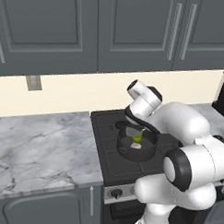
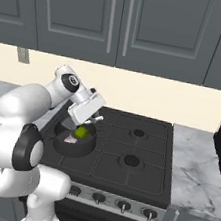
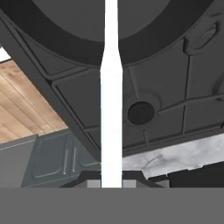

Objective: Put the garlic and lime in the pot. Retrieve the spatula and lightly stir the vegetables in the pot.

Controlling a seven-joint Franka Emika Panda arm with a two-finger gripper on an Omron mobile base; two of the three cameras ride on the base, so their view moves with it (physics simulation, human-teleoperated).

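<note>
Pot (image 1: 136,151): dark grey metal look, matt, smooth. Spatula (image 3: 111,109): handle plain white, smooth, plastic-like; blade (image 1: 132,132) flat grey. Lime (image 2: 81,132): bright yellow-green, smooth, slight sheen. Garlic (image 1: 136,146): pale pinkish, matt. Stove top (image 2: 141,153): black, matt. Counter (image 1: 38,147): grey-veined marble, polished. Cabinets (image 1: 53,28): grey painted panels, satin. Floor (image 3: 26,109): light wood planks.

text check | I read nothing anywhere: no labels, brands or numbers | stove knobs (image 2: 98,198) in front of me (too small) show no legible marks
</note>
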